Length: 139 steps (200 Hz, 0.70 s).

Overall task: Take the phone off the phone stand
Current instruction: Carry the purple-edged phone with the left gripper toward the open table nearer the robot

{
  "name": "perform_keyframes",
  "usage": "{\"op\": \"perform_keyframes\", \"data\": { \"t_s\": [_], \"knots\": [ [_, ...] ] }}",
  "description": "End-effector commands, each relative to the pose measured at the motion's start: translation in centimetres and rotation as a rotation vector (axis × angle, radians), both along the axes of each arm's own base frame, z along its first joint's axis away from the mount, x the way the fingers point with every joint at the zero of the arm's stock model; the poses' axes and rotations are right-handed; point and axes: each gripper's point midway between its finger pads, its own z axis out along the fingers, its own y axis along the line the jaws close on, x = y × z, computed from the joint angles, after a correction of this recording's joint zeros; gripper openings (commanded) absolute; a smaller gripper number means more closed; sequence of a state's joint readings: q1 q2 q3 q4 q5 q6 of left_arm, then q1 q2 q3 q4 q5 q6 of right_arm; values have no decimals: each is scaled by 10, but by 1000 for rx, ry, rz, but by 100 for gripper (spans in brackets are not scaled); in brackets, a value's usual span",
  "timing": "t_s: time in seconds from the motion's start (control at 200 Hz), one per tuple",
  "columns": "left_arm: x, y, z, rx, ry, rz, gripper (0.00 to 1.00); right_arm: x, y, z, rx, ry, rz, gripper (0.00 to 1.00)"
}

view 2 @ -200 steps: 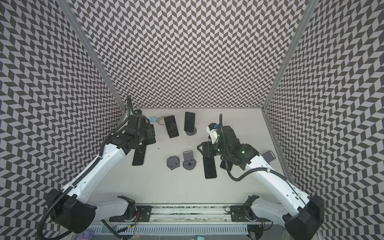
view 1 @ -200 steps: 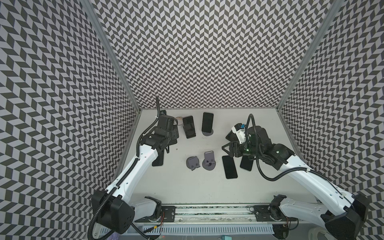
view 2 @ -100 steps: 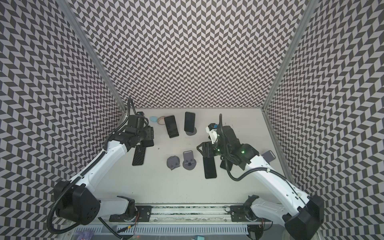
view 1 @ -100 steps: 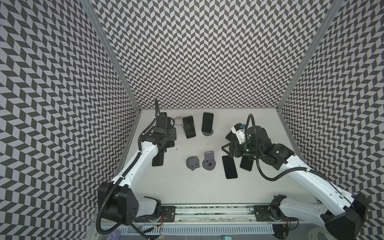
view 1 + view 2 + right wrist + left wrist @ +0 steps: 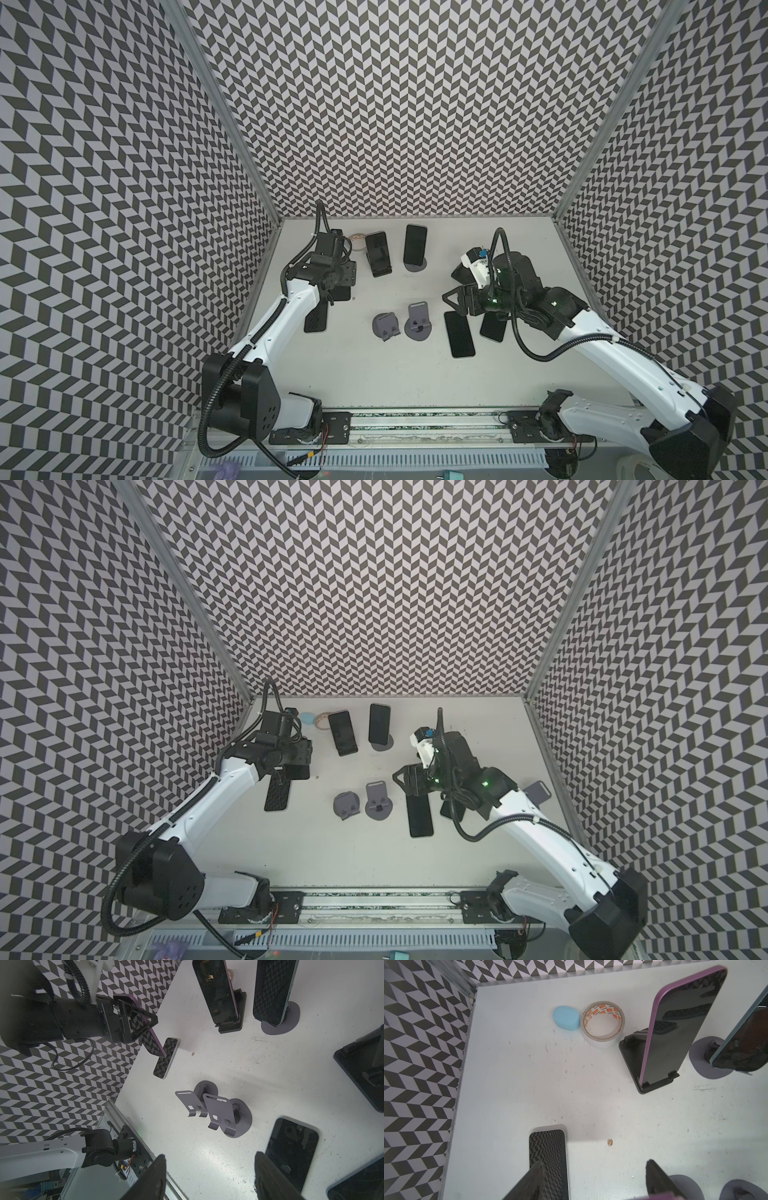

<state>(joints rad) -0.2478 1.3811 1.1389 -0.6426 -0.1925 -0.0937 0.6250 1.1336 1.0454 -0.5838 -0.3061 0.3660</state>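
As my left end effector (image 5: 145,1022) is clenching the purple phone (image 5: 152,1043), tilted over the flat phone (image 5: 164,1064) by the desk (image 5: 207,1064) edge, I am judging it should go down level and beside, not on top. My right end effector (image 5: 209,1155) is hanging open, empty.

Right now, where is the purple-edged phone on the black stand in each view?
Both top views: purple-edged phone, back, left of centre.
Left wrist: purple-edged phone beside tape roll.
Right wrist: purple-edged phone beyond empty grey stands.
Shared landmark: teal-edged phone standing beside it.
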Motion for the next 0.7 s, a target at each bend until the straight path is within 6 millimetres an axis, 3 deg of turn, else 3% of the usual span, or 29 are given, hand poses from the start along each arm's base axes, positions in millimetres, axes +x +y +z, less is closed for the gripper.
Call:
{"op": "perform_keyframes", "data": {
  "t_s": [0.0, 0.691],
  "knots": [
    [-3, 1, -7, 26, 32, -39, 55, 3, 5, 17, 24, -45, 21, 65],
    [-9, -14, -48, 48, 204, -177, 55, 1, 3, 15, 14, -40, 22, 65]
  ]
}}
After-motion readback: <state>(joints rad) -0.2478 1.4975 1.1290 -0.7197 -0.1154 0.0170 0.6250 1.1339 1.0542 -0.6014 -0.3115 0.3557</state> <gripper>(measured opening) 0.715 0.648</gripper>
